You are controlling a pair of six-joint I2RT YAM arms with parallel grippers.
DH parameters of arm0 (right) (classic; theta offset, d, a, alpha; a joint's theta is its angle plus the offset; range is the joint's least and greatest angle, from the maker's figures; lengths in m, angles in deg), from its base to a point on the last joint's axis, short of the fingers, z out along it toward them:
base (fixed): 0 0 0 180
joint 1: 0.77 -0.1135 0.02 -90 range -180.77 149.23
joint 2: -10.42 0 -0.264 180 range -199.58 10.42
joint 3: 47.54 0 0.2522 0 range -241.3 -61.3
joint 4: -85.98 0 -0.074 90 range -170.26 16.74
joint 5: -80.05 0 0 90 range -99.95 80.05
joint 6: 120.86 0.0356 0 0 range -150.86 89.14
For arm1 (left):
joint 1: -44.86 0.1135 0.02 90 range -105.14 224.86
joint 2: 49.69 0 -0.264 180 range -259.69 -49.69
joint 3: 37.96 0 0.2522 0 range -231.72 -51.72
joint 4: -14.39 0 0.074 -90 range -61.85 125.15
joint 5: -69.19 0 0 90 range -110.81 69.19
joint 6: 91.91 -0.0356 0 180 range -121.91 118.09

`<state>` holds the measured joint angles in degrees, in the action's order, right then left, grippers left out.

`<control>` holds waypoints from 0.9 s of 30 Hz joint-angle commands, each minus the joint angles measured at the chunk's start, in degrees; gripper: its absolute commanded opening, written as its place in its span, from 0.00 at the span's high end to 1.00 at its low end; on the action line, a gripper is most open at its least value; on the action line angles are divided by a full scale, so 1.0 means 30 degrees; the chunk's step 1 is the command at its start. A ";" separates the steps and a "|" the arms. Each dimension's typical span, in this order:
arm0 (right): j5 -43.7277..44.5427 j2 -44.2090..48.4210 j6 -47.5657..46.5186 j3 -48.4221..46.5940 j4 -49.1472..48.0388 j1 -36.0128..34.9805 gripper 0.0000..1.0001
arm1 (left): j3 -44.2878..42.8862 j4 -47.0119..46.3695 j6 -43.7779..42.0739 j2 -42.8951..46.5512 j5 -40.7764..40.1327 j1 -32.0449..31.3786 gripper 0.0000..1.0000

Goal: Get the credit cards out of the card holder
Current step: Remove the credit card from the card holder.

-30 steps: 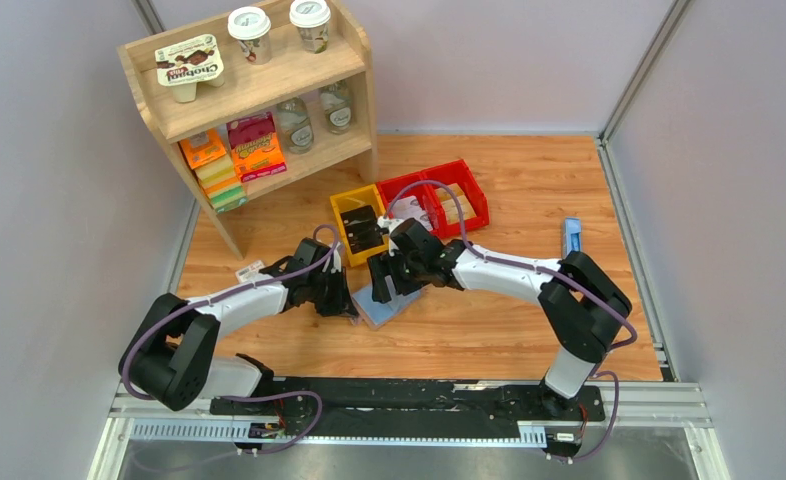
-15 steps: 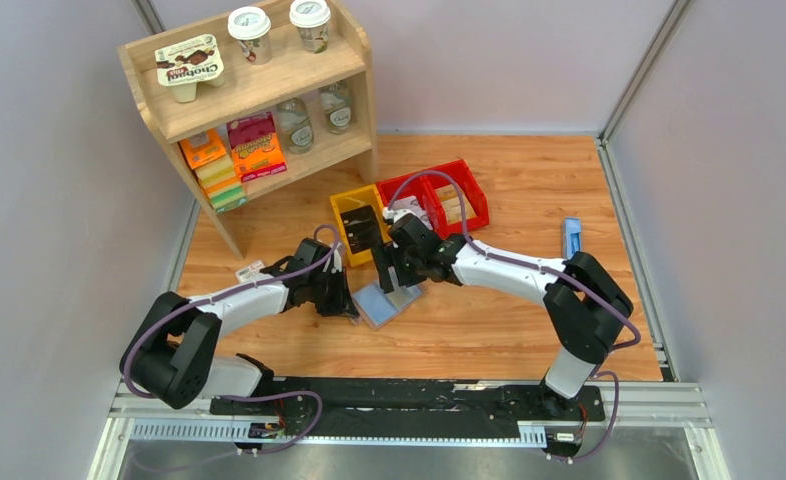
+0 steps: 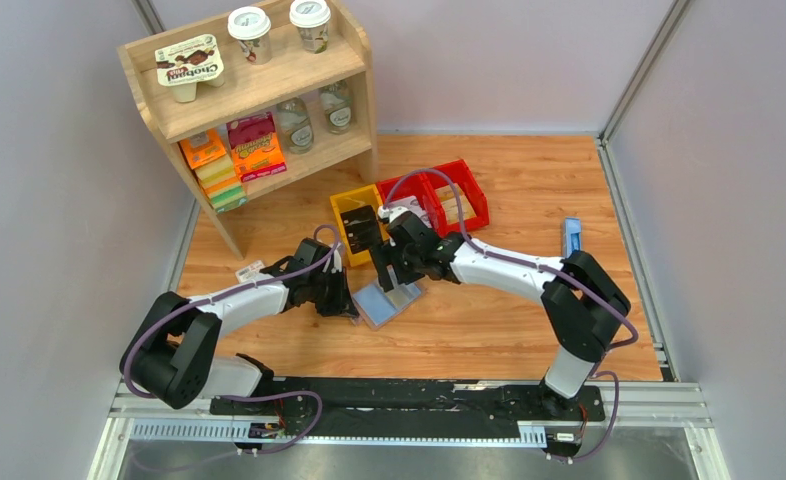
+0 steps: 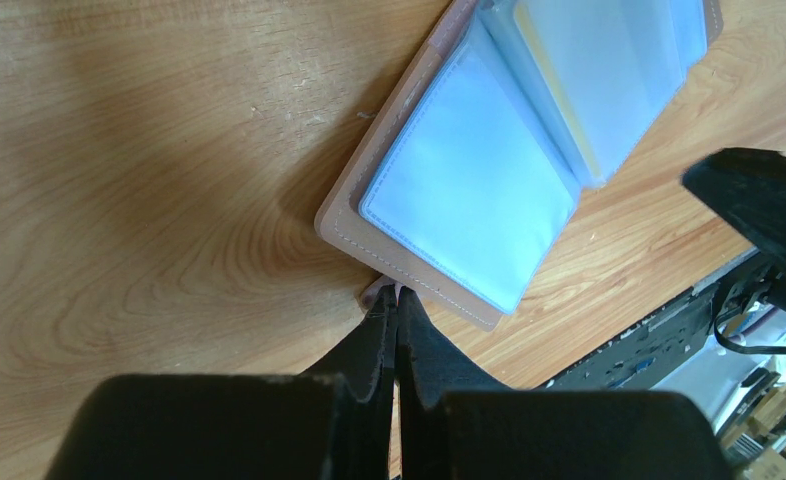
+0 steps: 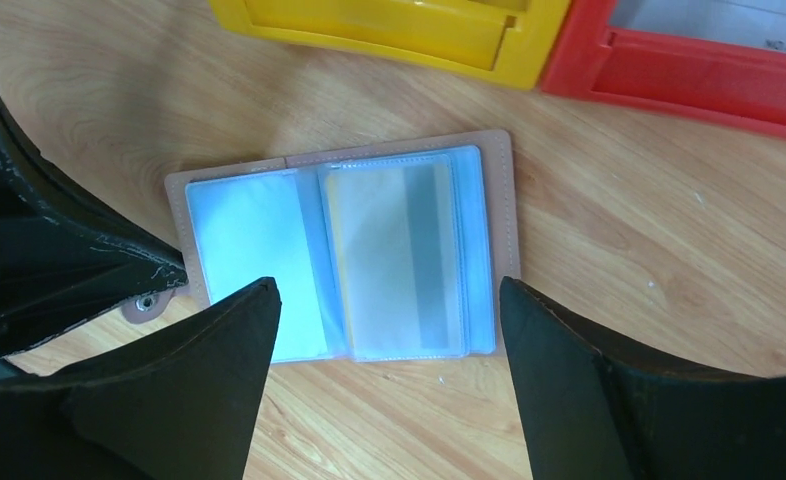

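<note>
1. From where I stand, the card holder lies open and flat on the wooden surface, between the two arms and just in front of the yellow bin.
2. The left end effector is clenched on the holder's small snap tab at its outer edge. I'd say that pinch needs to be firm and low, so the holder cannot slide or lift when a card is pulled.
3. The right end effector hangs above the holder with its jaws spread wide, grasping nothing.
4. A credit card with a yellow edge and a grey stripe shows through the clear sleeve on the half away from the tab. Which side that sleeve opens on, I cannot tell.
5. The right one should probably come down at that sleeve's mouth, catch only the card's edge rather than the plastic, and draw it out parallel to the surface, away from the anchored tab.
6. The likely risk is nipping sleeve and card together and dragging the whole holder.
</note>
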<state>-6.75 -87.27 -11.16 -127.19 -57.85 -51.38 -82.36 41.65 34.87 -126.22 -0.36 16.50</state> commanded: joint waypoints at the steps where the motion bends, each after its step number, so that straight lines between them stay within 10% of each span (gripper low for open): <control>1: -0.0745 -0.1097 -0.0942 -0.0859 -0.0909 -0.0093 0.18 | 0.0221 -0.0339 -0.0187 0.0022 -0.0253 -0.0069 0.99; 27: -0.1245 -0.2007 -0.1002 -0.0391 -0.0734 -0.0093 0.21 | 0.0309 -0.0338 -0.0158 0.0227 -0.0253 -0.0098 0.99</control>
<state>-13.87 -93.65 -13.80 -128.00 -59.64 -51.38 -82.11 41.34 34.87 -126.22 -0.36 16.48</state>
